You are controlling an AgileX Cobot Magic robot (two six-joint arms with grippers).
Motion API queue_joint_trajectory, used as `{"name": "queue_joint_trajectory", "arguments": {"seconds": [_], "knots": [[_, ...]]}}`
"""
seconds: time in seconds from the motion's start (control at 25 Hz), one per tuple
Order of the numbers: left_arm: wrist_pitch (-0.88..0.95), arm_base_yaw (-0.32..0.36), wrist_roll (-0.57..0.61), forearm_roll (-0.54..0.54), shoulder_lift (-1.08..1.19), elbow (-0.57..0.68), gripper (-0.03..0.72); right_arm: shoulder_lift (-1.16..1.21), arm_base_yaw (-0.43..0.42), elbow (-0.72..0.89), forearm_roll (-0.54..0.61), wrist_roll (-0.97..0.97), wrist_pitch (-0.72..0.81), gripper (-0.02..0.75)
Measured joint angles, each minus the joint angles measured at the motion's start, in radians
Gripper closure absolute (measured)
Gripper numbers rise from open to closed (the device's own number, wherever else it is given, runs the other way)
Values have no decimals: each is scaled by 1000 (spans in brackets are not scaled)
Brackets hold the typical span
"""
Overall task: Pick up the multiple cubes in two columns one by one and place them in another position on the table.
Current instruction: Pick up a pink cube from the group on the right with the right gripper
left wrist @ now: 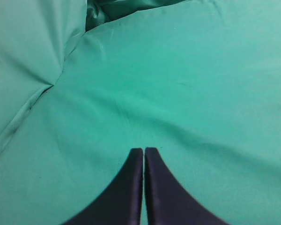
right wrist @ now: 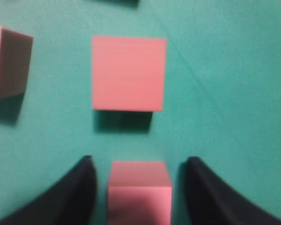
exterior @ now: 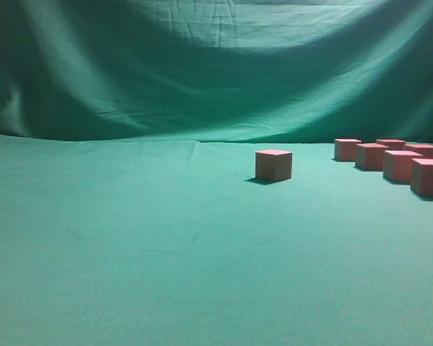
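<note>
In the exterior view one pink cube (exterior: 274, 164) stands alone on the teal table (exterior: 130, 252). Several more cubes (exterior: 400, 164) stand in two columns at the right edge. Neither gripper shows in that view. In the right wrist view my right gripper (right wrist: 139, 163) straddles a cube (right wrist: 139, 192), and a strip of green cloth shows between the cube and each finger, so the jaws are open. Another cube (right wrist: 129, 72) lies just ahead and a third (right wrist: 9, 63) to the left. My left gripper (left wrist: 144, 150) is shut on nothing, above bare cloth.
The green backdrop (exterior: 216, 65) hangs behind the table. In the left wrist view the cloth (left wrist: 61, 79) folds into a crease at the upper left.
</note>
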Motion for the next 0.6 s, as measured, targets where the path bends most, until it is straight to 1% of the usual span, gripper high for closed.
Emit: {"name": "queue_joint_trajectory", "arguments": {"seconds": [0.08,0.12,0.32,0.4,0.48,0.6], "knots": [[0,0,0,0,0,0,688,0,0,-2,-2,1,4,472],[0,0,0,0,0,0,688,0,0,-8,-2,1,15,496],[0,0,0,0,0,0,688,2,0,-65,-1,1,114,486],[0,0,0,0,0,0,688,-12,11,-108,22,-24,188,486],[0,0,0,0,0,0,688,-34,40,-172,67,-99,263,486],[0,0,0,0,0,0,688,-52,120,-303,146,-245,383,486]]}}
